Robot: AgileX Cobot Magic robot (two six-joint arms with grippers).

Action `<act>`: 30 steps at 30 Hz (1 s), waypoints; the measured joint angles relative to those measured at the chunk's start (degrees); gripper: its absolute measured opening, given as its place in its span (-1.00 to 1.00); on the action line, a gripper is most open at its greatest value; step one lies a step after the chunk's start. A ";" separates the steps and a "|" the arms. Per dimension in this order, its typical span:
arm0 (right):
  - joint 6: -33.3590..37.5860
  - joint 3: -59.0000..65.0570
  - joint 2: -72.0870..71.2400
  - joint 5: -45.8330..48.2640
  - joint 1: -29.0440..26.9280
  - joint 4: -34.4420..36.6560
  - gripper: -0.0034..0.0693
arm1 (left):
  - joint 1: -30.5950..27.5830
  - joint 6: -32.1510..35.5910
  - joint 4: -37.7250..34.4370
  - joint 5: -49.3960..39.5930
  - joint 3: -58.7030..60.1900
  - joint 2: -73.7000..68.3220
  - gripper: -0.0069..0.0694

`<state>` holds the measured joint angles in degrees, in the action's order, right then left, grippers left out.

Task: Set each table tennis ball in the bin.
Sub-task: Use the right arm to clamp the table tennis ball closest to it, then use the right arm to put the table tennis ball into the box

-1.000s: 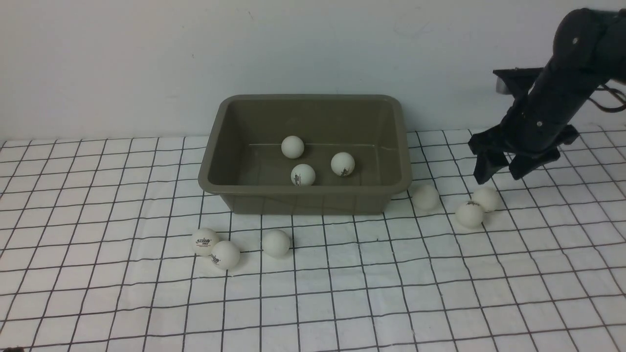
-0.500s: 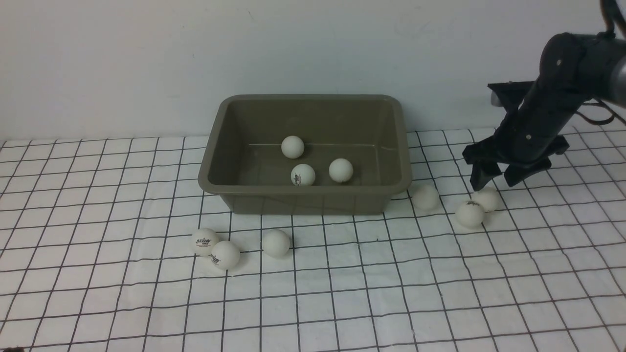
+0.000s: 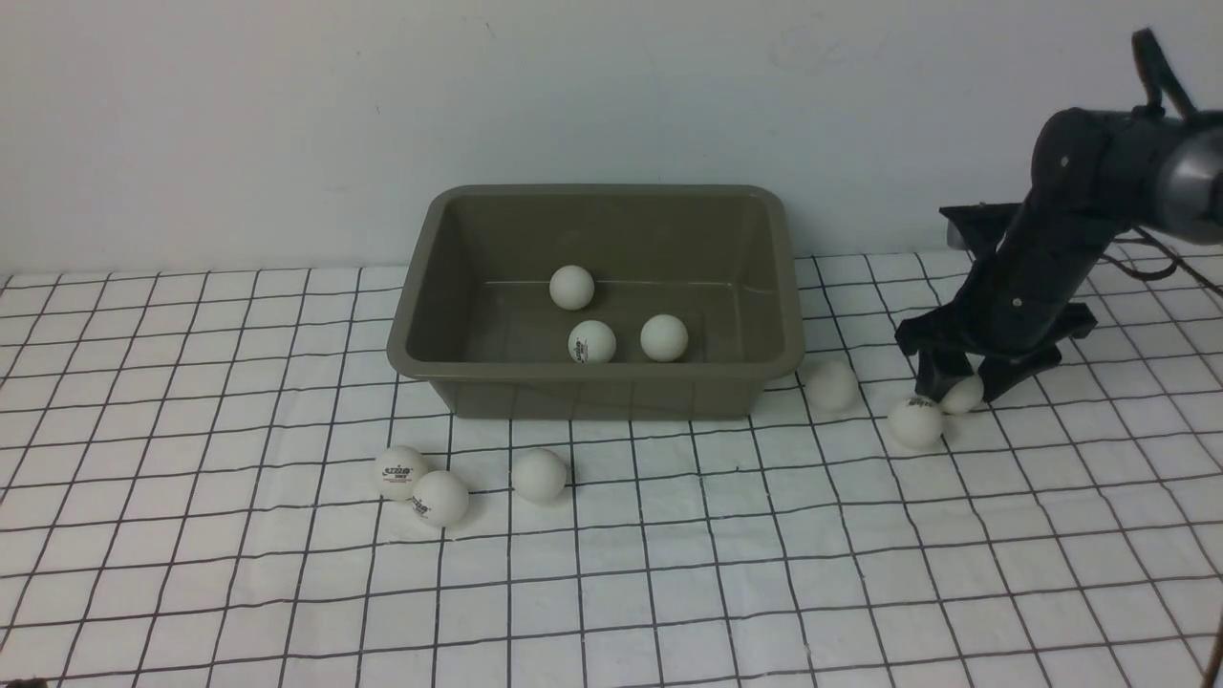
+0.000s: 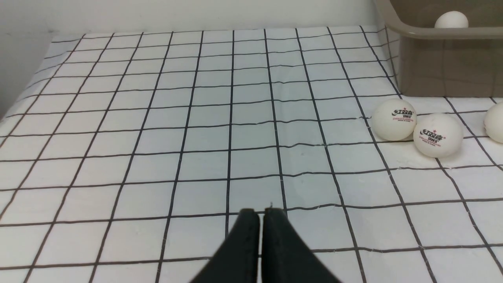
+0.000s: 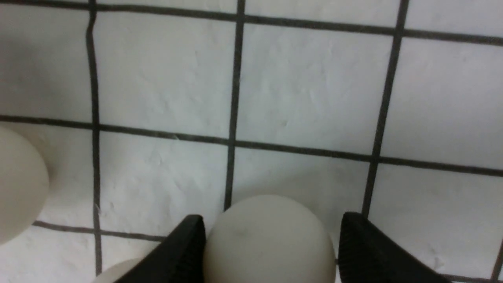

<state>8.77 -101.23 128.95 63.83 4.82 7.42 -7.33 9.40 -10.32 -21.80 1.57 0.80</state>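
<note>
Front view: bin (image 3: pixel 592 371), gridded cloth (image 3: pixel 191 382), wall (image 3: pixel 287 115)

Black "红双喜" above black "DHS" on ball (image 4: pixel 394 119); same print on neighbouring ball (image 4: pixel 437 135); smaller line beneath illegible.

Matt wht balls (image 3: pixel 540 475), smooth plastic bin (image 3: pixel 592 397) (cloth (image 3: pixel 669 573) w/ creases).

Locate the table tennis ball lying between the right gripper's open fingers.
In the front view, the ball lies on the cloth on the right side, inside the right gripper, just behind a logo-marked ball and right of the bin.
</note>
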 joint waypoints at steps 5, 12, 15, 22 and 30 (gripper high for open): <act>0.42 -0.07 0.00 0.06 0.00 0.00 0.09 | 0.00 0.00 0.00 0.00 0.00 0.00 -0.83; 2.40 -11.05 0.05 6.24 0.00 3.33 0.09 | 0.00 0.00 0.00 0.00 0.00 0.00 -0.83; 3.77 -17.49 0.05 6.55 0.16 8.52 0.09 | 0.00 0.00 0.00 0.00 0.00 0.00 -0.83; 6.54 -27.92 -0.01 6.63 6.28 14.31 0.09 | 0.00 0.00 0.00 0.00 0.00 0.00 -0.83; 8.76 -28.70 3.45 7.73 19.00 6.88 0.09 | 0.00 0.00 0.00 0.00 0.00 0.00 -0.83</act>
<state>17.54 -129.93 132.40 71.56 23.82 14.30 -7.33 9.40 -10.32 -21.80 1.57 0.80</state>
